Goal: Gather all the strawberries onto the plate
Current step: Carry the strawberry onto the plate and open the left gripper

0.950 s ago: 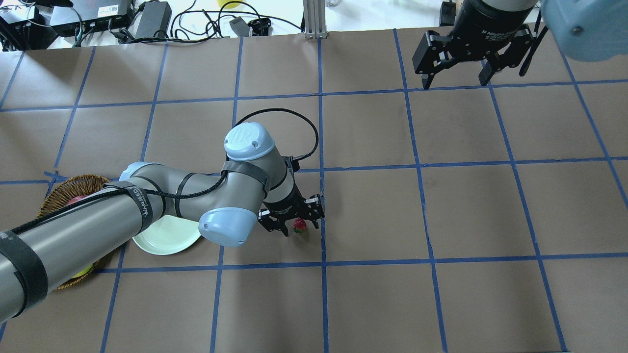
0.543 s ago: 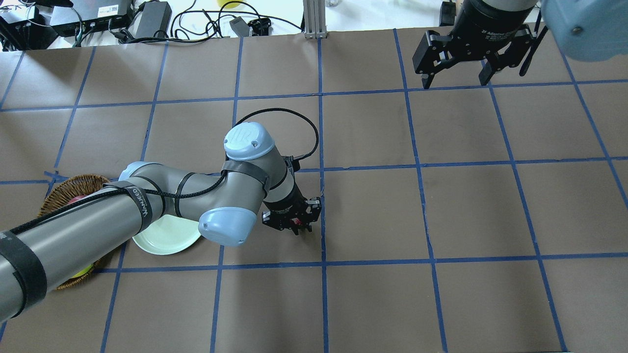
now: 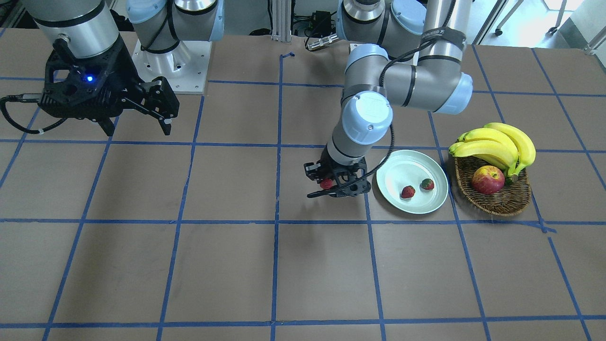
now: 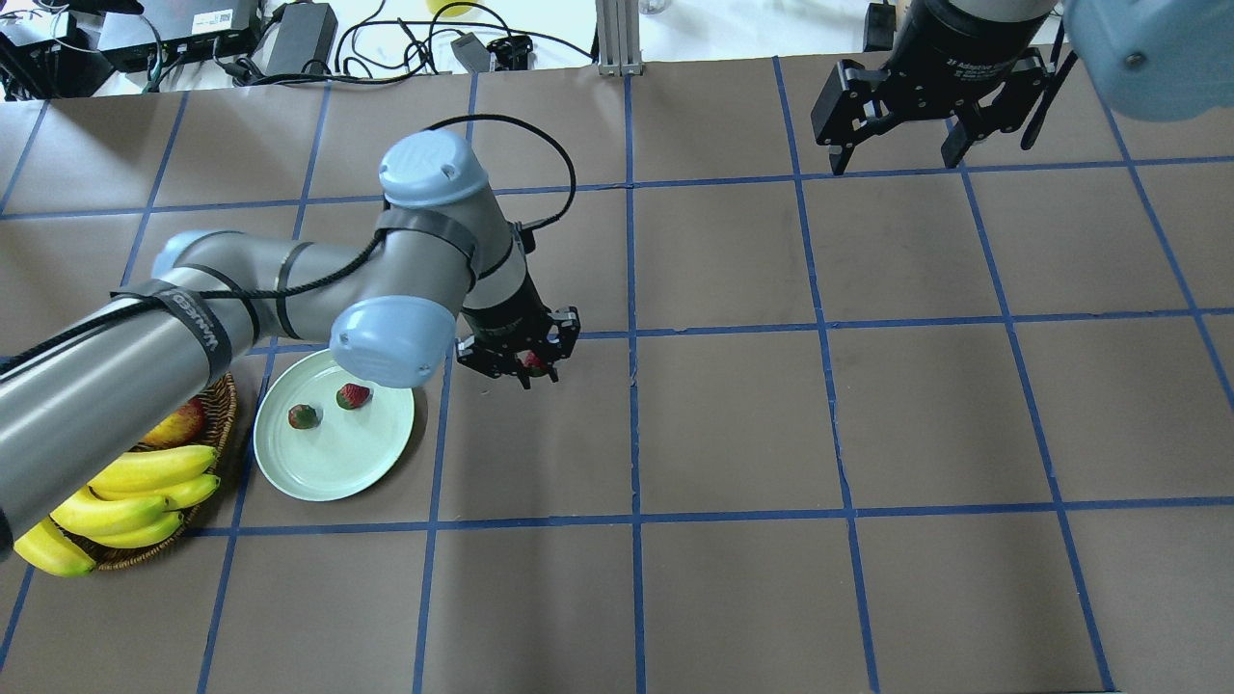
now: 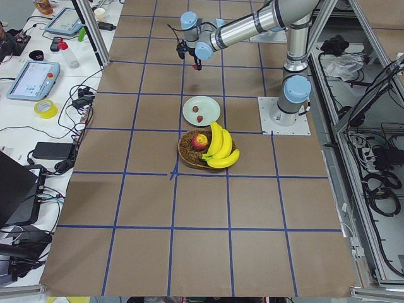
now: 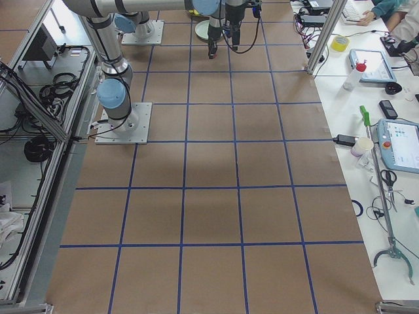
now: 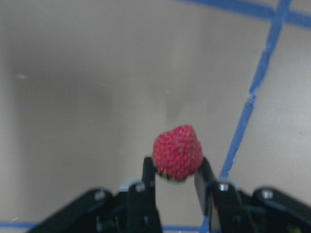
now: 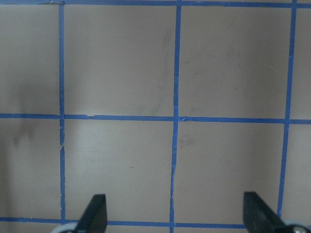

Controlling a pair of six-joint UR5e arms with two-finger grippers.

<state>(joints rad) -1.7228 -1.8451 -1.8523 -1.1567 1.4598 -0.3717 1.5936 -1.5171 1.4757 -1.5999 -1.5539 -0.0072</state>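
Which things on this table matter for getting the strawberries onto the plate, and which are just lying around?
For the job: the plate, the two strawberries on it, the third strawberry held in the left gripper.
Just lying about: the wicker basket, the bananas and the apple it holds.

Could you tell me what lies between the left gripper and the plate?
Overhead view: between left gripper and plate, only bare table with one blue tape line.
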